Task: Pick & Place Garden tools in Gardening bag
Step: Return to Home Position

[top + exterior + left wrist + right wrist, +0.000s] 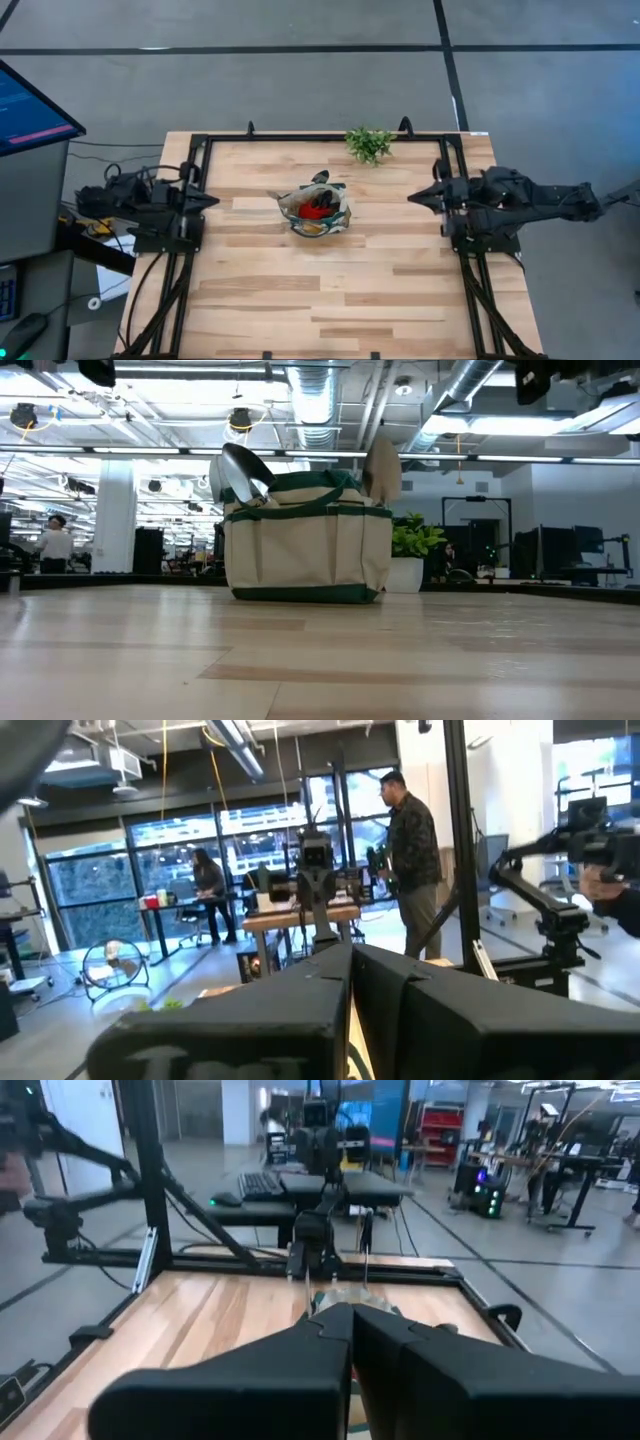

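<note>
The cream gardening bag [314,207] with dark green trim stands upright on its base at the table's middle. Garden tools sit inside it: silver trowel blades [243,473] and a tan pointed blade stick up above its rim, and a red item [318,210] shows from above. My left gripper [212,200] is shut at the table's left side, its fingers pointing level toward the bag. My right gripper [413,199] is shut at the right side, pointing level toward the bag. Neither holds anything.
A leafy green plant sprig [369,144] stands near the table's far edge, right of the middle. A black frame [325,137] runs along the far edge and both sides. Bare wood lies between the bag and the near edge. People show in the room beyond the table.
</note>
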Robot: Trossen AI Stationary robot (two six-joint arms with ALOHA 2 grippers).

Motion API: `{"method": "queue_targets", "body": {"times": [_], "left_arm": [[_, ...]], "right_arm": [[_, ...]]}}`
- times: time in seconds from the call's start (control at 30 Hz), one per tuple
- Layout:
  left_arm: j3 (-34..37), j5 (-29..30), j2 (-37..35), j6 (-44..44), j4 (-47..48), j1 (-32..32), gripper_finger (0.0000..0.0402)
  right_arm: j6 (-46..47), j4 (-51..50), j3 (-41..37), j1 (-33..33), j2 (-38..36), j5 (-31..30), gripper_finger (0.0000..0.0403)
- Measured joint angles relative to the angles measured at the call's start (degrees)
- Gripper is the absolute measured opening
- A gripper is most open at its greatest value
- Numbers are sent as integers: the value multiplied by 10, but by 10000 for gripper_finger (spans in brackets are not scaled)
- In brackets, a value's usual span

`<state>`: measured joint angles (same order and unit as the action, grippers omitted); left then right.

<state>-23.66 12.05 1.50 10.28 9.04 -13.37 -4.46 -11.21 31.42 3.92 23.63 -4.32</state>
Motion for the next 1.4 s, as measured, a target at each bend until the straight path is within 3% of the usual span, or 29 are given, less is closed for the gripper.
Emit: {"method": "queue_targets", "body": {"times": [0.47,0.63,0.9,1.13,1.4], "left_arm": [[16,4,-11,-2,5,0,2],[58,4,-11,-14,-1,0,2],[164,3,-11,-29,-96,0,2],[233,3,-11,-33,-168,0,2],[233,4,-3,-41,-170,0,2]], "right_arm": [[25,73,-138,0,-183,-2,0],[13,97,-203,0,-230,-2,0],[9,171,-309,0,-233,-2,0],[-2,156,-310,0,-234,-2,0],[21,133,-310,0,-234,-2,0]]}}
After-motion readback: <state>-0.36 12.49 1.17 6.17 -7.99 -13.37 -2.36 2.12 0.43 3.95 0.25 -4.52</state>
